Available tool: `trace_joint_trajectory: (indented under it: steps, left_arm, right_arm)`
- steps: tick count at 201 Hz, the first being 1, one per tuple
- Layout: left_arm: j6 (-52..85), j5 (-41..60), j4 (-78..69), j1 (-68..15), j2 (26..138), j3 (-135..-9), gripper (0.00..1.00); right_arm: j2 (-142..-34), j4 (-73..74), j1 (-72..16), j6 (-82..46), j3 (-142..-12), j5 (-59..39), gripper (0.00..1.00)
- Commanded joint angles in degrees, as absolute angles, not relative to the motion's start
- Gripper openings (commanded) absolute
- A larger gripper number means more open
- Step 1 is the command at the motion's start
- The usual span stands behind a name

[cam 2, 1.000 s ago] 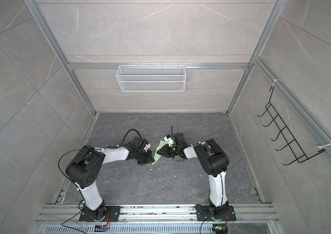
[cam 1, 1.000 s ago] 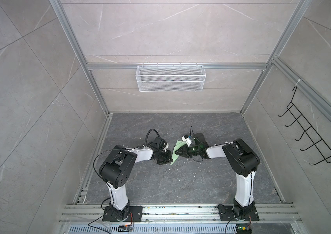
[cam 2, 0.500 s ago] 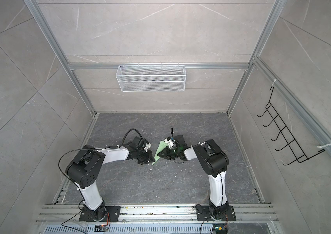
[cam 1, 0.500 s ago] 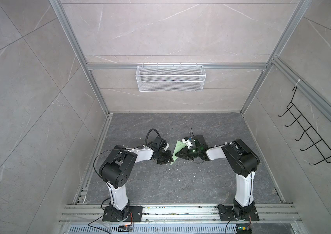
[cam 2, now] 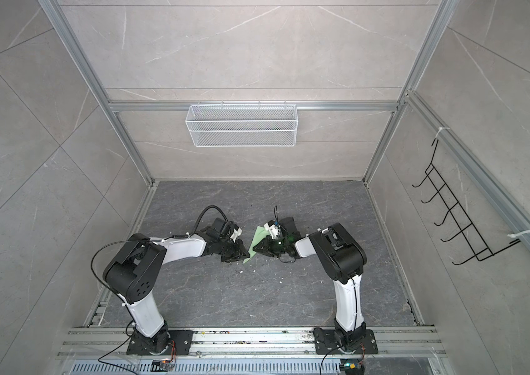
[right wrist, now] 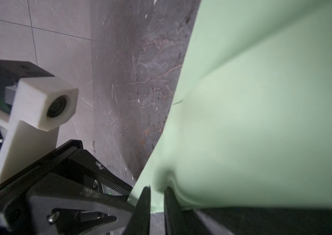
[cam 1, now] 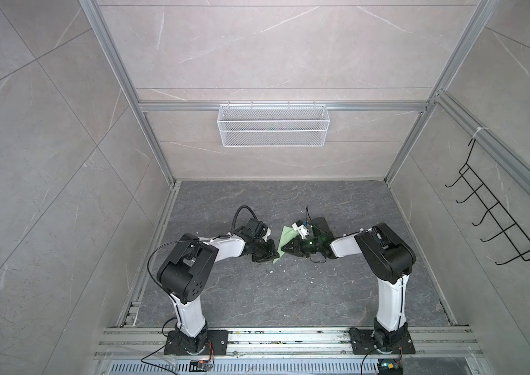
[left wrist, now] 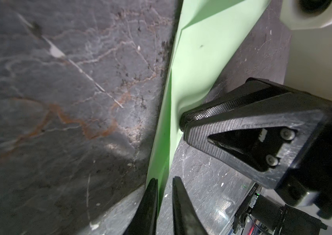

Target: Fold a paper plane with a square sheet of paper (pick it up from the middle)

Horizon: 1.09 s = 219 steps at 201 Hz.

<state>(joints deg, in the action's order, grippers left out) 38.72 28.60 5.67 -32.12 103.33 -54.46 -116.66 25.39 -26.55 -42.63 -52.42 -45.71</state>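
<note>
Basket (cam 1: 273,130) of white wire mesh hangs from the aluminium rail on the back wall in both top views (cam 2: 240,125). Through its mesh only the pale tile behind it shows. A black hook rack (cam 1: 498,204) hangs on the right wall.

Over the middle of the dark, veined counter (cam 1: 257,292), the pale green paper (cam 1: 284,240) stands on edge between the two arms, already folded into a long, narrow, creased shape. Whether its lower edge touches the counter I cannot tell.

The right end effector (right wrist: 157,195) pinches the paper (right wrist: 262,101) partway along its length, and the sheet puckers at the fingertips. The left wrist view shows the same dent in the paper (left wrist: 199,61).

The left end effector (left wrist: 164,187) faces it from the other side at the paper's near end. Its fingers are slightly spread, with the thin edge running into the gap but not clamped.

A few white specks (cam 1: 271,271) lie on the counter just in front of the paper. Pale grey tiled walls in an aluminium frame close in three sides, and both arm bases are bolted to a rail along the front.
</note>
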Motion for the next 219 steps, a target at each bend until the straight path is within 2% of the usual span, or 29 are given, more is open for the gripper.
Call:
trace_joint_trajectory:
  steps: [1, 43, 73, 196, 219]
  left_arm:
    - [41.2, 31.3, 3.3, -31.1, 100.5, -53.6, 0.18]
    - [42.3, 33.3, 1.6, -30.8, 101.8, -53.1, 0.07]
    - [40.9, 33.6, 2.5, -30.9, 102.8, -53.4, 0.04]
    - [36.9, 30.7, 9.2, -32.7, 105.4, -55.8, 0.03]
    - [36.9, 30.7, 9.1, -32.7, 104.5, -56.0, 0.09]
  right_arm:
    - [-118.7, 23.8, -26.2, -41.7, -51.0, -44.1, 0.18]
    - [-119.1, 24.2, -26.2, -42.0, -51.0, -44.2, 0.18]
    - [-119.3, 24.4, -26.2, -42.1, -51.1, -44.2, 0.18]
    - [-120.3, 25.0, -26.2, -42.8, -51.1, -43.9, 0.18]
    - [-120.2, 25.2, -26.2, -42.9, -51.0, -43.9, 0.18]
